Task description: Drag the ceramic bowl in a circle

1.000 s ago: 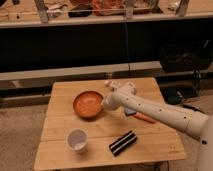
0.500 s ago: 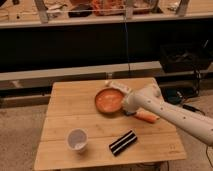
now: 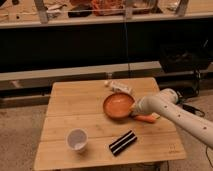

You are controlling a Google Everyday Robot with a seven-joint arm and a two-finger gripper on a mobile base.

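The ceramic bowl point(image 3: 118, 106), wide, shallow and orange-red with a darker rim, sits on the wooden table point(image 3: 75, 110) right of its centre. My gripper point(image 3: 134, 108) is at the bowl's right rim, at the end of the white arm point(image 3: 172, 111) that reaches in from the right. The arm's end covers the place where gripper and rim meet.
A small white cup point(image 3: 77, 139) stands near the table's front left. A black packet with white stripes point(image 3: 123, 142) lies front centre. An orange object point(image 3: 146, 119) lies just right of the bowl under the arm. A pale wrapper point(image 3: 119, 86) lies behind the bowl. A dark bench runs behind the table.
The bowl has slid to the right across the table and a little toward the front, and the arm's end has moved along with it.
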